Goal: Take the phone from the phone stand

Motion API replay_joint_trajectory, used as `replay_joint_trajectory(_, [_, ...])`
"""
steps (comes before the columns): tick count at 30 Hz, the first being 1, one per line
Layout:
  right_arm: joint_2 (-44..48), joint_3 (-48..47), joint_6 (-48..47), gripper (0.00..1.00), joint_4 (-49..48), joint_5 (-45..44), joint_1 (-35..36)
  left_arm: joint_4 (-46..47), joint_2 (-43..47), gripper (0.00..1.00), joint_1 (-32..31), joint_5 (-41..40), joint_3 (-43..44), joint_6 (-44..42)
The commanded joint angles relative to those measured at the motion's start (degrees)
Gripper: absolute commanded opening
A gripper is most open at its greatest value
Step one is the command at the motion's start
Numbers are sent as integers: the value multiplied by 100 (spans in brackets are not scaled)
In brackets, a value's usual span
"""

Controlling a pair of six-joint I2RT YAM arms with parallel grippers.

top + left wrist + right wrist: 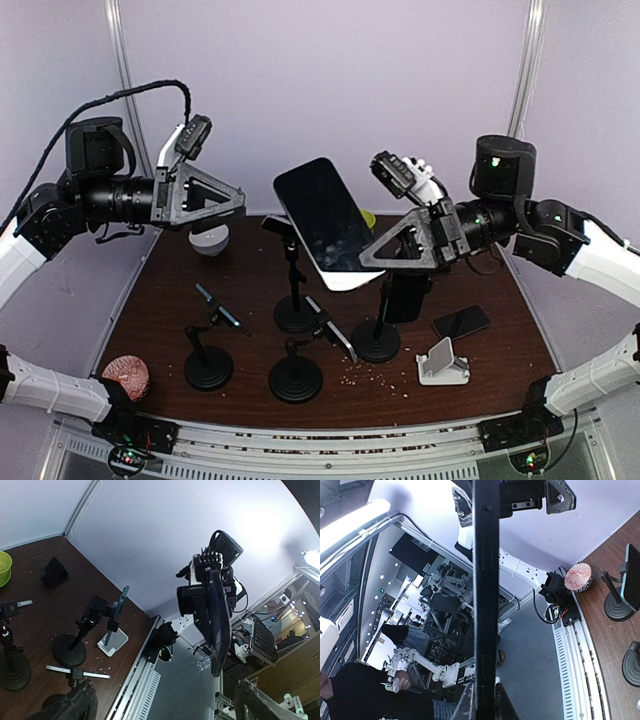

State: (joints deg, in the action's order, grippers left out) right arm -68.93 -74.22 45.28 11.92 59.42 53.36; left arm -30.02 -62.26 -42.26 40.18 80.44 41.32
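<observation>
Two phones in shot — which one is the task's?

The large black one held up in the right gripper. The slim one lies flat on the dark brown wooden table [170,290], below the right gripper [485,703] and well apart from its jaws. Nothing is touching it.

And the small white plastic wedge-shaped stand [443,362]?

Bare. It sits just beside the slim phone, further below the right jaws and nearer the arm bases. I'd judge the removal itself done: phone off, stand empty.

Then what is the right arm carrying?

The task's phone, the large black phone with the pale grey rim [315,215]. The right jaws are pressed together on its lower edge and hold it in the air above the tall black pole holders with round bases [296,375]. The wrist view shows it edge-on, a thin dark bar rising straight out from between the jaws.

Left side?

Left gripper [165,700] is raised, jaws spread wide, nothing between them. The big phone hangs out ahead of them, apart. The slim phone is far across the table from those jaws.

What's left?

For the task as worded, putting down the big phone, which is still in the air. Where it has to go, I can't tell.
</observation>
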Motion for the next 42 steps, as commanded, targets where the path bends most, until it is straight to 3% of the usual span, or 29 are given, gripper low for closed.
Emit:
replay_joint_trajectory(1, [-401,-542,-655,0,164,302,282,583,73,82,-215,106,84,291])
replay_joint_trajectory(8, [-844,-817,-754,0,299,430,509,624,370,71,-498,-244,-369,314])
replay_joint_trajectory(17, [-1061,-966,-699,0,265,653,677,797,422,48,-712,-488,-719,378])
replay_joint_trajectory(27, [-1155,-876,-757,0,291,728,712,1314,509,0,-753,-390,-1072,604])
replay_joint_trajectory(40, [-1108,-1104,-1143,1,668,272,715,1131,782,0,-753,-837,-1071,713])
replay_joint_trajectory(41, [-1107,-1104,-1133,0,640,336,711,1066,759,8,-750,-815,-1056,720])
replay_joint_trajectory(42, [-1101,-1104,-1127,0,622,368,711,1008,733,30,-753,-794,-1043,720])
